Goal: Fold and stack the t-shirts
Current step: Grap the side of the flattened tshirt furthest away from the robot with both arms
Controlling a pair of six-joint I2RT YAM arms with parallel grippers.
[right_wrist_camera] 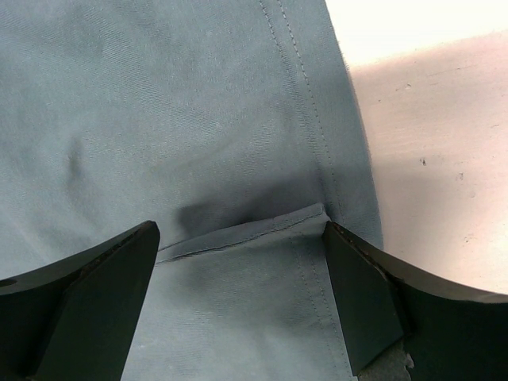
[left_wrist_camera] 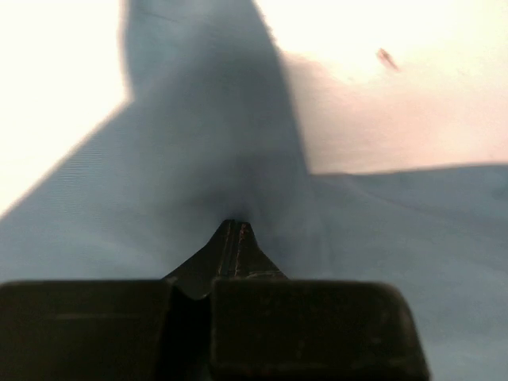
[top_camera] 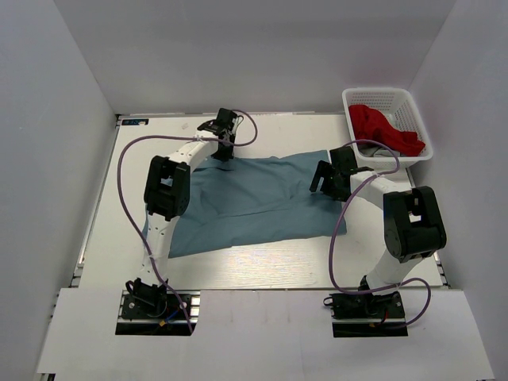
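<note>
A grey-blue t-shirt [top_camera: 254,200] lies spread on the white table, partly folded. My left gripper [top_camera: 223,151] is at its far left corner, shut on a pinch of the cloth; in the left wrist view the closed tips [left_wrist_camera: 232,226] press into the blue fabric [left_wrist_camera: 159,190]. My right gripper [top_camera: 320,181] is open over the shirt's right edge. In the right wrist view its two fingers [right_wrist_camera: 103,278] straddle a stitched hem fold [right_wrist_camera: 254,230] of the shirt, not closed on it.
A white lattice basket [top_camera: 361,101] stands at the back right with a red garment [top_camera: 385,129] in it, close behind the right arm. Grey walls enclose the table. Purple cables loop from both arms.
</note>
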